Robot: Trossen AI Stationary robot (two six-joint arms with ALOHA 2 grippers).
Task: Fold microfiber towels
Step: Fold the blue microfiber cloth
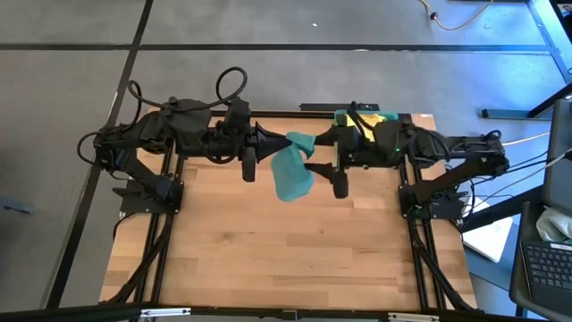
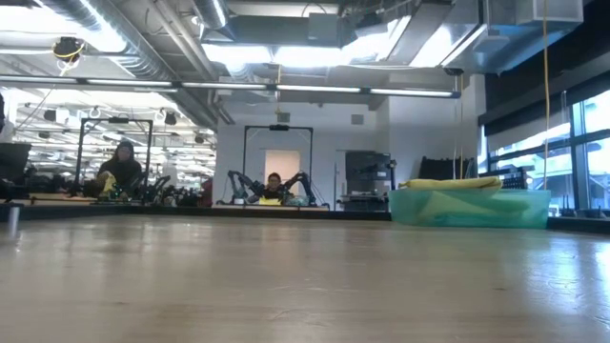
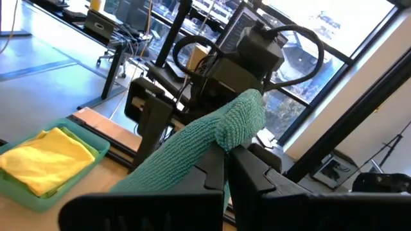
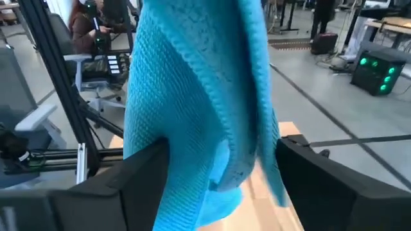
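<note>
Soft teal microfiber towel (image 1: 291, 172) hangs above wooden table (image 1: 286, 250) w/ its top corner pinched in shut left gripper (image 1: 284, 141). Right gripper (image 1: 315, 164) spread wide beside it, cloth loose btwn its fingers (image 4: 138, 176), not clamped. Teal plastic tray (image 1: 343, 117) w/ yellow towel (image 1: 384, 116) at far right corner.

We see most of the table (image 1: 286, 250) bare: its whole near half and both near corners lie open for a gripper to pass. Above the far middle, the teal towel (image 1: 291, 170) hangs between both arms, blocking that gap. At the far right corner, the tray (image 2: 469, 207) holding yellow towels (image 3: 48, 157) takes up the space.
</note>
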